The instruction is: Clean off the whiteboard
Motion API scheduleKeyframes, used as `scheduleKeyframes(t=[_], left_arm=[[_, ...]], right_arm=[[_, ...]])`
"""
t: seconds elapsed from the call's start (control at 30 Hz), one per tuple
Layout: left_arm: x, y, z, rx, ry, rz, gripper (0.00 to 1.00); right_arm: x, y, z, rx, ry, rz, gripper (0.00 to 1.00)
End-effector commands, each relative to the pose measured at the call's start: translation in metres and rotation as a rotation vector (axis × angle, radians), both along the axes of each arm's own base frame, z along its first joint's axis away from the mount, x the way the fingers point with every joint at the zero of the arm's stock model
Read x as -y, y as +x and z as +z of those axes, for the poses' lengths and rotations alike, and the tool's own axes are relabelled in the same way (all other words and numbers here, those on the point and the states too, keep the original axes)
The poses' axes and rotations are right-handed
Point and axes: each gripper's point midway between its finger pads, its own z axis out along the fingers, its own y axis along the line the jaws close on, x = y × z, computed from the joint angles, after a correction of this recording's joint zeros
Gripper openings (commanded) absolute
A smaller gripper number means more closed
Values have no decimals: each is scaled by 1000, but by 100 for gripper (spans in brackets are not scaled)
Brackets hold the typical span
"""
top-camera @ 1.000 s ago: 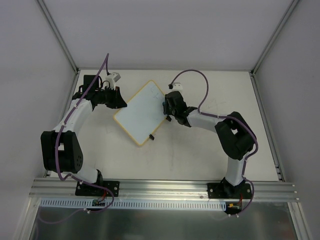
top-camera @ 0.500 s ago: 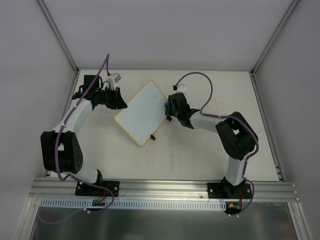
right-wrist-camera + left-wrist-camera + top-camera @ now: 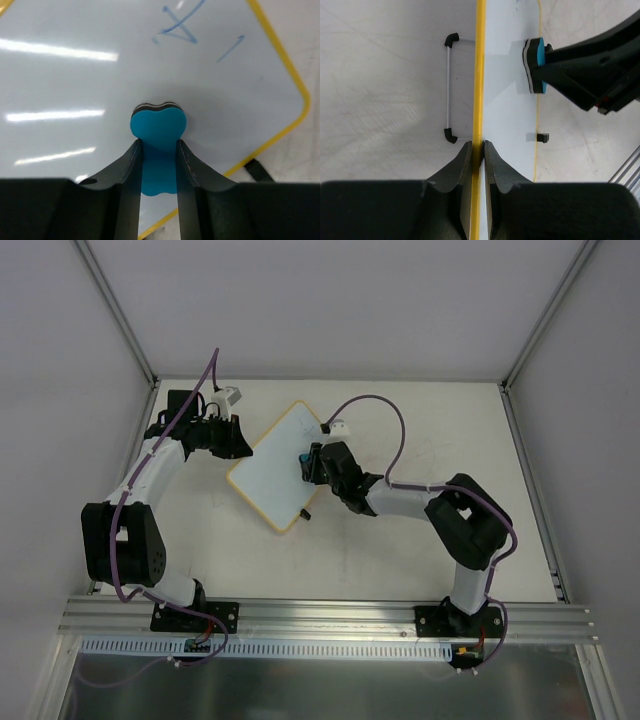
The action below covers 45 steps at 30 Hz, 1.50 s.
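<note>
The whiteboard lies turned like a diamond on the table, white with a thin yellow rim. My left gripper is shut on its upper-left edge; in the left wrist view the fingers pinch the yellow rim. My right gripper is shut on a blue eraser and holds it against the board's surface. Blue marks show on the board beyond the eraser. The eraser also shows in the left wrist view. A black tab sits on the lower-right edge.
A wire stand with black ends shows under the board in the left wrist view. Grey walls and aluminium posts enclose the table. The right arm's purple cable arcs above the board's right corner.
My right gripper has moved left from the board's right edge onto the board's surface with the eraser. The left gripper and the board have stayed put.
</note>
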Motion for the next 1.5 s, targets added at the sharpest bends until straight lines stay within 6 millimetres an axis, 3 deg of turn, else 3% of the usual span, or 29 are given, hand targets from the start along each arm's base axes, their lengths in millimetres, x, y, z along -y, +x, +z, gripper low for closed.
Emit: scheduleKeyframes(t=[0.0,0.13,0.27,0.4,0.53,0.73,0.83,1.0,1.1,1.3,1.4,1.43,1.47], left_arm=[[15,-11,4,-21,-18,-60,0],[15,-10,4,-18,-16,-62,0],[14,-11,4,-17,-10,-59,0],[13,-13,4,-15,-6,-59,0],[13,-13,6,-11,-4,-57,0],[13,-13,7,-9,-2,-59,0],[13,-13,7,-7,-3,-59,0],[13,-14,7,-7,-2,-62,0],[14,-15,6,-11,-6,-65,0],[14,-16,8,-7,-9,-73,0],[15,-16,7,-10,-11,-79,0],[15,-16,7,-10,-10,-78,0],[16,-16,7,-11,-11,-79,0]], right_arm=[[-51,-78,-38,-168,49,255,1],[-54,-95,-42,-183,59,282,0],[-42,-89,-47,-175,40,237,0],[-18,-70,-51,-178,40,148,0],[20,-44,-61,-198,59,20,0],[62,-32,-74,-205,26,-92,0],[71,-30,-80,-226,32,-114,0],[64,-28,-72,-202,25,-70,0],[55,-22,-54,-161,37,-42,0],[29,4,6,-46,60,6,0],[18,17,15,-21,45,14,0],[10,28,32,13,57,8,0],[6,33,36,25,51,9,0]])
